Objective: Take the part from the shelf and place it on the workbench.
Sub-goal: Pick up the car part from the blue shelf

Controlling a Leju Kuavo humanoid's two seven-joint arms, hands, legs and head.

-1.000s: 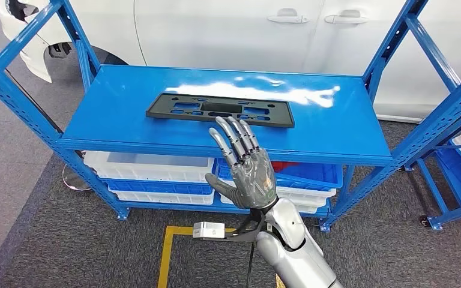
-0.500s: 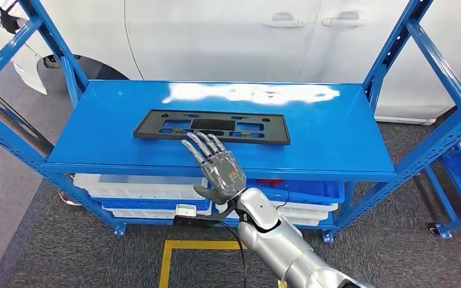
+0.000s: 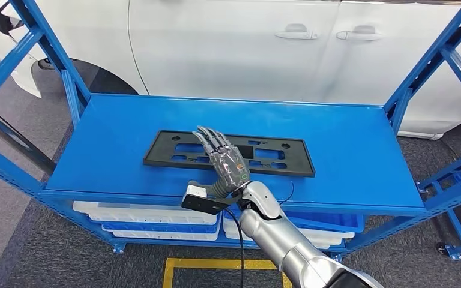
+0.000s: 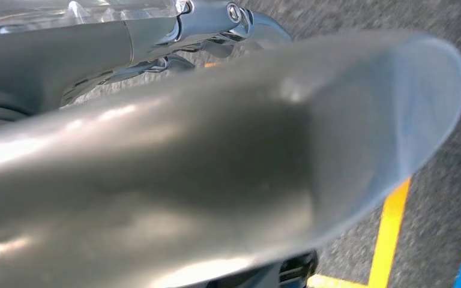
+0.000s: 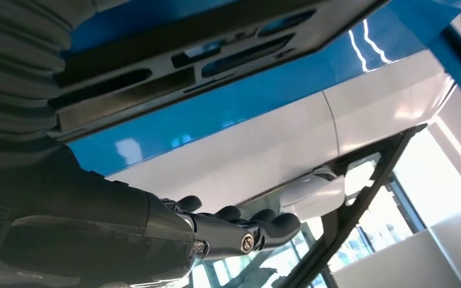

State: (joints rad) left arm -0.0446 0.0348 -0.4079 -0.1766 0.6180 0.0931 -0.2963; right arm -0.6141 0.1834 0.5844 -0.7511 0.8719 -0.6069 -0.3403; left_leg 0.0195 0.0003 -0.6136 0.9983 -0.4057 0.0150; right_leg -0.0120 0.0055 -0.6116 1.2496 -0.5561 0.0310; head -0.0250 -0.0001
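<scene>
The part is a flat black rectangular frame plate [image 3: 276, 157] with cut-outs, lying on the blue top shelf [image 3: 348, 150]. My right hand [image 3: 225, 165] reaches over the shelf's front edge, its fingers stretched out and apart above the plate's middle-left section. In the right wrist view the fingers [image 5: 246, 231] hang a little clear of the plate [image 5: 186, 60], with nothing held. In the left wrist view a sliver of my left hand [image 4: 216, 24] shows behind a blurred silver body part, and its pose is unreadable.
Blue shelf uprights stand at the left [image 3: 30, 42] and right [image 3: 438, 54]. White bins [image 3: 150, 219] sit on the lower shelf. A white car [image 3: 228, 48] is right behind the rack. A yellow floor line [image 3: 216, 264] runs below my arm.
The camera has shifted and the shelf looks nearer. My right hand has gone forward from in front of the shelf edge to over the plate, fingers still spread.
</scene>
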